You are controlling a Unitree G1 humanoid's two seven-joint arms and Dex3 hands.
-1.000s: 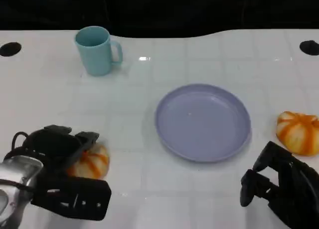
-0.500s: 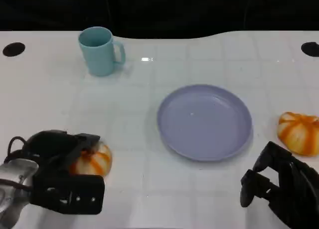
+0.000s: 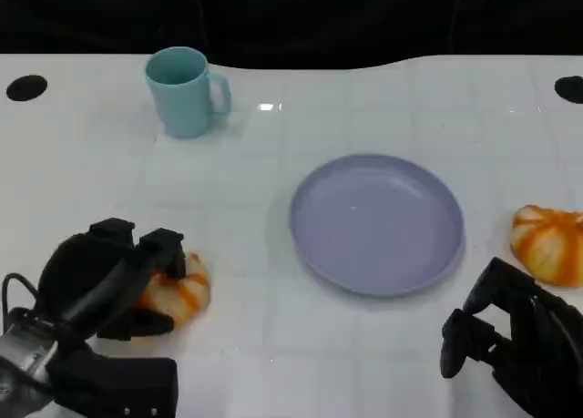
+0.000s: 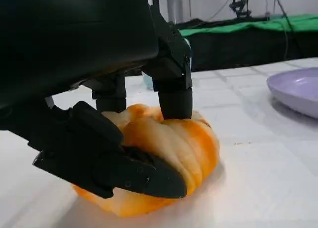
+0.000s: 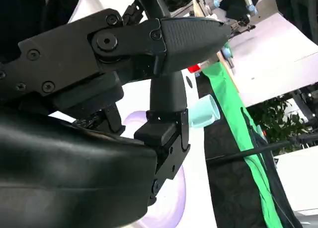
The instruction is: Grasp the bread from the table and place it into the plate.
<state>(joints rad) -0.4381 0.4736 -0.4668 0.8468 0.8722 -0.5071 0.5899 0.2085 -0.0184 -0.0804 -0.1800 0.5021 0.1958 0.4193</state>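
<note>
Head view: left hand (image 3: pixel 118 286) sits low at the near-left of the white table (image 3: pixel 273 218), its fingers (image 3: pixel 164 249) curled over the top of the bread (image 3: pixel 178 290). Left wrist view confirms the hold: upper fingers (image 4: pixel 174 96) press on the crown of the bread (image 4: pixel 169 148) and the lower digit (image 4: pixel 109 163) wraps its near side. Loaf still rests on the table surface, well apart from the plate (image 3: pixel 376 224).

Right hand (image 3: pixel 510 345) is at the near-right, holding nothing. Its fingers look curled inward; right wrist view shows them (image 5: pixel 169 104) bent close together, so narrow rather than spread.

Count: two orange-striped bread rolls, one under the left hand, a second roll (image 3: pixel 549 242) at the right edge, just right of the plate and not touching it. One lavender plate, centre. One light-blue mug (image 3: pixel 185 92), far left, upright, handle to the right. Two dark round holes (image 3: pixel 26 87) in the table's far corners.

No legible labels or writing.
</note>
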